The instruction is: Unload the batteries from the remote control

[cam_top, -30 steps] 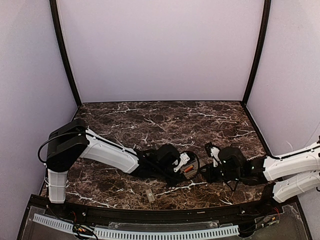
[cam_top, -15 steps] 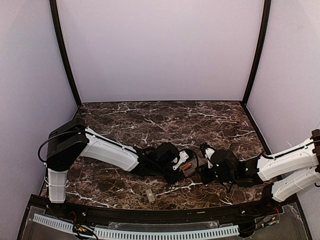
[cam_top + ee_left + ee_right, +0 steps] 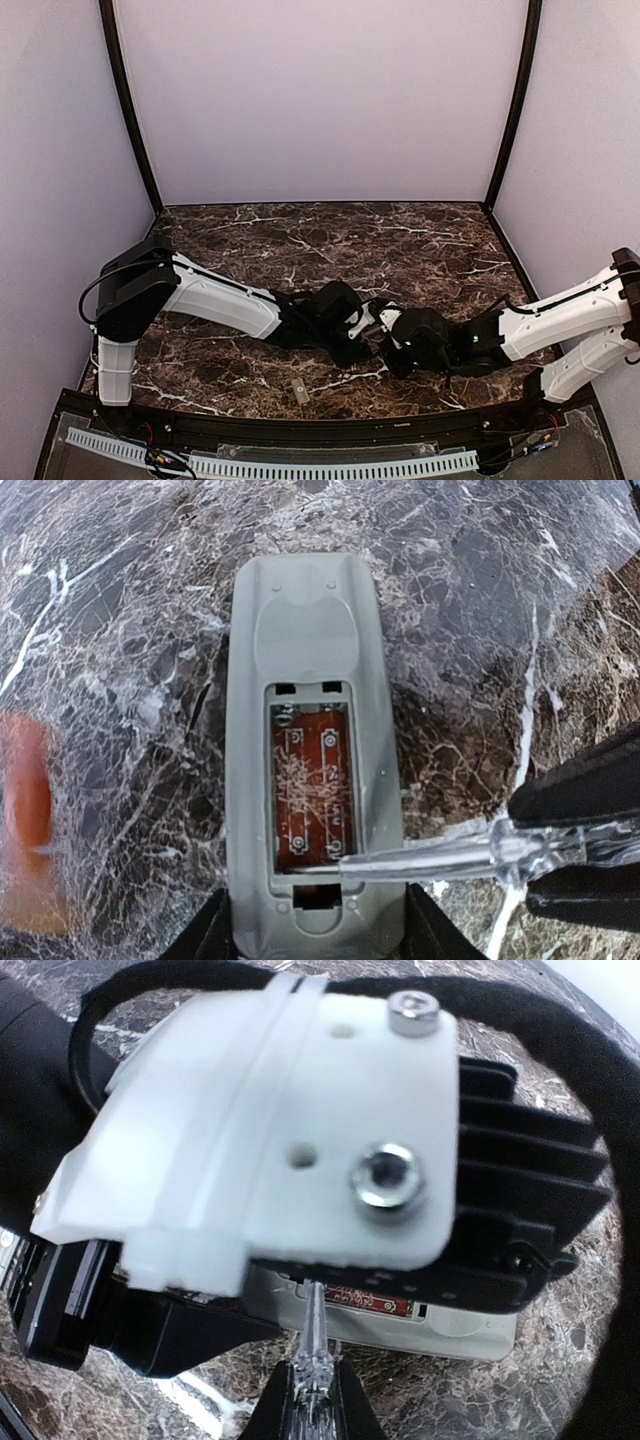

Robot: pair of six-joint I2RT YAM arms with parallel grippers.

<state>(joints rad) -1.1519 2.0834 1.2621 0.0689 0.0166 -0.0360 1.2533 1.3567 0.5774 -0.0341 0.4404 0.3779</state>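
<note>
Our left hand clamps the near end of the remote, which lies back up on the table. Our right hand pinches a clear tool (tip in the open bay, red board showing). The orange blur to the remote's left is perhaps a battery.

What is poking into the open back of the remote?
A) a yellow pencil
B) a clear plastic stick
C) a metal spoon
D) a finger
B: in the left wrist view, a clear plastic stick held by the right gripper has its tip inside the open hollow in the grey back of the remote control.
</note>
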